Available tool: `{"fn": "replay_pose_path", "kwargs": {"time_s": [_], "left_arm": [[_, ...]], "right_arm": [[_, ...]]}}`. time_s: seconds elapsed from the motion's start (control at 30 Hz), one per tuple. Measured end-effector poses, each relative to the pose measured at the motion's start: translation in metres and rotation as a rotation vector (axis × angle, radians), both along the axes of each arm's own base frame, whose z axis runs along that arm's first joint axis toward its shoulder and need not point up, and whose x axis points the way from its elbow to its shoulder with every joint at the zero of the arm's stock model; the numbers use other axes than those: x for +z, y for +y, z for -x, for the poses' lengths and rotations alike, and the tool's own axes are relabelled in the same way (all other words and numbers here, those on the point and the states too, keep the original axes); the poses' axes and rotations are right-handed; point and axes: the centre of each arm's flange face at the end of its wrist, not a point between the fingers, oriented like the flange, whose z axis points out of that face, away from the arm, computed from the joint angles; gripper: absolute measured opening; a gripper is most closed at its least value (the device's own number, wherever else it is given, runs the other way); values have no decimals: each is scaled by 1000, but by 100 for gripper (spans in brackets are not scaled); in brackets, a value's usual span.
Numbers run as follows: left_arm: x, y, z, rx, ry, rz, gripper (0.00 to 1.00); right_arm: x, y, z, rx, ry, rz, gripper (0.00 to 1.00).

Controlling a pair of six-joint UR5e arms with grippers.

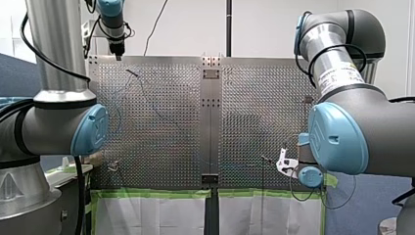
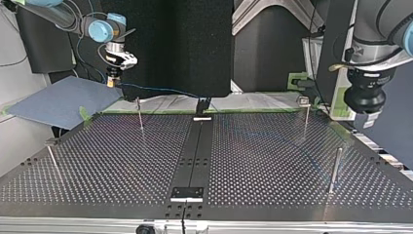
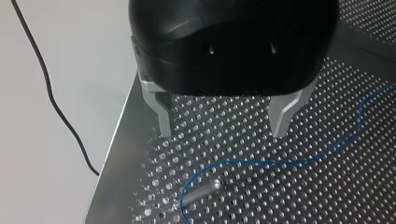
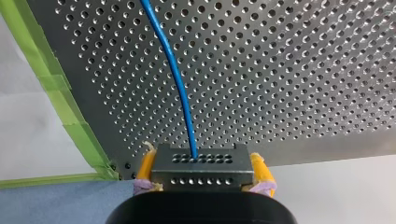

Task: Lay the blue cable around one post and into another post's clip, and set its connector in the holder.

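R: my right gripper [image 4: 203, 176] clamped on connector [image 4: 201, 161], wrist pointing down just off worktop [image 4: 303, 70] corner | blue cable [image 4: 175, 70] runs from connector out across worktop | L: my left gripper [image 3: 222, 123] fingers apart, empty, hovering above worktop edge, cable curving just beside post [image 3: 201, 191]

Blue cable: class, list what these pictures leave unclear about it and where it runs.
1. Front view: my right arm hides the connector.
2. Left wrist view: the cable leaves the picture beside a post; whether it rounds it is unclear.
3. Top view: which posts carry clips is too small to tell.
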Motion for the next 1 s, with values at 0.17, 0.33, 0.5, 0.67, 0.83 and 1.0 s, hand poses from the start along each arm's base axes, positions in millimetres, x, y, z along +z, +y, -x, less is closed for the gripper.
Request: {"fn": "replay_pose_path", "kwargs": {"time_s": [0.17, 0.33, 0.5, 0.67, 0.83, 1.0], "left_arm": [[1, 0, 2, 11, 4, -9, 99], [1, 0, 3, 14, 3, -11, 99], [1, 0, 3, 15, 1, -12, 99], [2, 0, 2, 15, -4, -13, 99], [2, 0, 2, 15, -8, -14, 99], [2, 1, 1, 17, -10, -14, 99]], "right_arm": [[0, 1, -1, 2, 1, -1, 0], [0, 1, -1, 3, 2, -1, 0], [0, 1, -2, 4, 4, -1, 0], [0, 1, -3, 5, 4, 1, 0], [1, 1, -4, 8, 5, 4, 0], [1, 1, -5, 10, 5, 5, 0]]}}
